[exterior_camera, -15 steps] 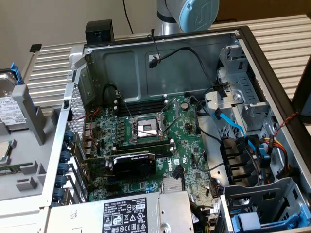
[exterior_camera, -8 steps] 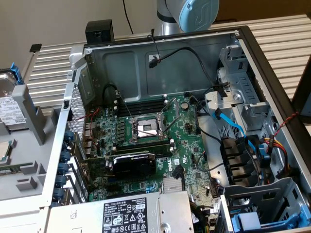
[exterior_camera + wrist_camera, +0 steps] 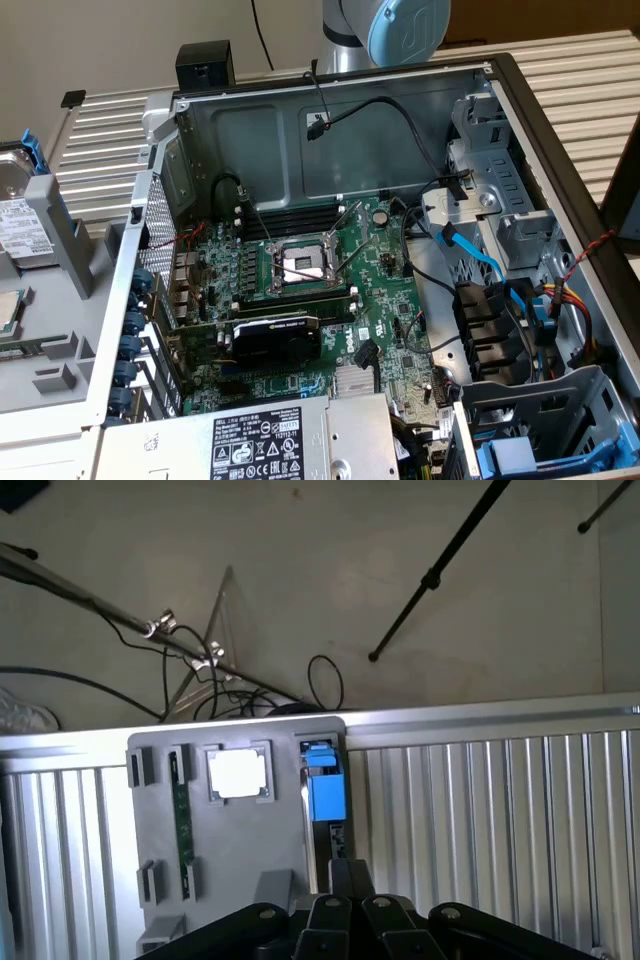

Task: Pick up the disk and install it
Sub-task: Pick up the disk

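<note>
My black gripper (image 3: 341, 868) is clenched on nothing, facing the silver-grey rectangular metal disk with blue rails (image 3: 324, 785), which stands on edge in its grey plastic holder (image 3: 230, 852) (nine o'clock in the exterior view), so I reckon closing in while shut could ram it askew.

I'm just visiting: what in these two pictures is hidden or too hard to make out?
Disk: cut off by the exterior view's left edge; in the wrist view it stands edge-on in the grey holder, label hidden.
Robot arm: exterior view, cut off by the top edge.
Power supply label: exterior view, print too small to read.
Gripper: wrist view, shut; its body is cut off by the bottom edge.
</note>
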Action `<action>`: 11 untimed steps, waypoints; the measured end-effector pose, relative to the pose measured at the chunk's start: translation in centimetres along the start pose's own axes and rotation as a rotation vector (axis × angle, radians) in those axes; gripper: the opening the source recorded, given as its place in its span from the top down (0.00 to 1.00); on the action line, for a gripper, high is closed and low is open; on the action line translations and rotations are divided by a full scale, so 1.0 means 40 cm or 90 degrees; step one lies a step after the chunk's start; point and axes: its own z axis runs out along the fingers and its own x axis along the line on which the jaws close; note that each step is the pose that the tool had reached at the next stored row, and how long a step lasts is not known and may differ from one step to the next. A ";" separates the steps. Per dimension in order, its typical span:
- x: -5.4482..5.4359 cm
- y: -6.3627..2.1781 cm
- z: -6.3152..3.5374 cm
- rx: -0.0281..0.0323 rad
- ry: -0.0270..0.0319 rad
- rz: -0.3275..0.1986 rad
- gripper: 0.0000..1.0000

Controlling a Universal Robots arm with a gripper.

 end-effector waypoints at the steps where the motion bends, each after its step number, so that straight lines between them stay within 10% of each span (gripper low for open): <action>1: 0.000 0.000 0.000 0.0000 0.0000 0.000 0.89; 11: 0.002 0.021 0.000 -0.0002 -0.0001 -0.020 0.89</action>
